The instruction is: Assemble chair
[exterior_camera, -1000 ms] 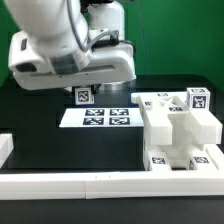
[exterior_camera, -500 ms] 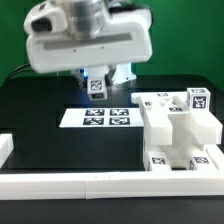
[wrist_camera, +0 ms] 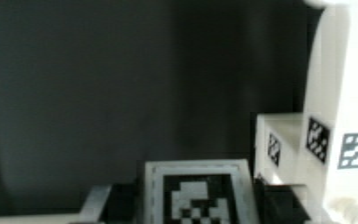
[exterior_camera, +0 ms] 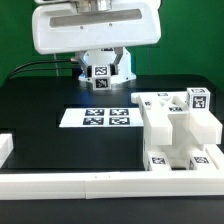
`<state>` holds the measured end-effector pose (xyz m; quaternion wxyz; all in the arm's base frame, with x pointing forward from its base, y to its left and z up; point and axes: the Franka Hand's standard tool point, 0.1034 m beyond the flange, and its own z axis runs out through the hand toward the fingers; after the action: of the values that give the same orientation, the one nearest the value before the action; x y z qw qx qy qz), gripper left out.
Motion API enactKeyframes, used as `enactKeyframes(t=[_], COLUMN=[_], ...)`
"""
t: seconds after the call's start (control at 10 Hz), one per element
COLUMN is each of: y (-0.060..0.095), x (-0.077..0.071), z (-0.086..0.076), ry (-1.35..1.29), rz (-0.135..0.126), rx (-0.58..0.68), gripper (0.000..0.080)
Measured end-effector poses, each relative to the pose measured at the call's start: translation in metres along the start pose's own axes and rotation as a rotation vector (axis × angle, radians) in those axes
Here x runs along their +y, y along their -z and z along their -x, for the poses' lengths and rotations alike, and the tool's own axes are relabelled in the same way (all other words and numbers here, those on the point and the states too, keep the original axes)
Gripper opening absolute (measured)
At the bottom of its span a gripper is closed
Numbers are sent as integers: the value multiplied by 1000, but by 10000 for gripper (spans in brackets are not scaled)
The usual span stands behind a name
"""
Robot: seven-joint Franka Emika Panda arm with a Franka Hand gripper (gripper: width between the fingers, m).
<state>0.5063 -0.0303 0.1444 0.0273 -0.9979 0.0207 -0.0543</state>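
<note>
End effector (exterior_camera: 100, 76) hangs above marker board (exterior_camera: 100, 118), beside chair (exterior_camera: 180, 130).

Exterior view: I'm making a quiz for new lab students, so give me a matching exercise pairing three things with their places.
Things:
1. marker board
2. chair
3. border rail

Places:
A. at the exterior view's right, on the table
B. along the near edge of the table
C. flat on the table's middle, below the end effector and the tagged piece it carries

Pairs: 1-C, 2-A, 3-B
</note>
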Motion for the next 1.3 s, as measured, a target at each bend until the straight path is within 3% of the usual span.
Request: enactKeyframes(t=[0.1,0.2,0.4,0.5,0.7,0.9,1.3], y=[5,14,23,22,17,-3,-26], x=[-24,-47,-78,-70,-70,-74,-88], z=[-16,-33,-52,-51,-45,-22,-12], ry=[-2,-3,-53,-17,-20,2,32], rz=[4,-9,-15,21,18,46,57], rx=[83,186,334,424,396,414,409], gripper=[284,284,284,284,284,284,284])
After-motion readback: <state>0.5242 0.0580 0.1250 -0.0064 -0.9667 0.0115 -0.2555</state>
